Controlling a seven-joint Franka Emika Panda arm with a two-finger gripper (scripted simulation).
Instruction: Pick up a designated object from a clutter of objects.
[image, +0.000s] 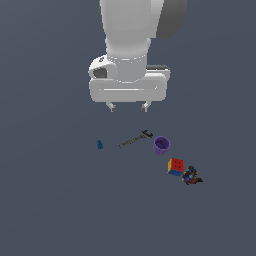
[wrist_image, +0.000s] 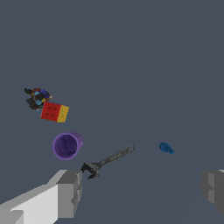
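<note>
Five items strewn below gripper (image: 128, 106), jaws held wide, nothing gripped. Blue piece (image: 99, 144) lies apart from clamp (image: 135, 139) and cup (image: 161, 145), likely allowing clear descent.

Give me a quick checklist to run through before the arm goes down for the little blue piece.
1. Gripper open: ok, fingers spread wide apart in the wrist view.
2. Gripper empty: ok, nothing between the fingers.
3. Blue piece in sight: ok, visible in both views.
4. Space around the blue piece: ok, it lies apart from the grey tool, its nearest neighbour.
5. Gripper lined up over the blue piece: not ok, it hangs high, nearer the grey tool, towards the exterior view's right.
6. Purple cup, cube and dark toy clear of the path: ok, all lie beyond the tool.
</note>
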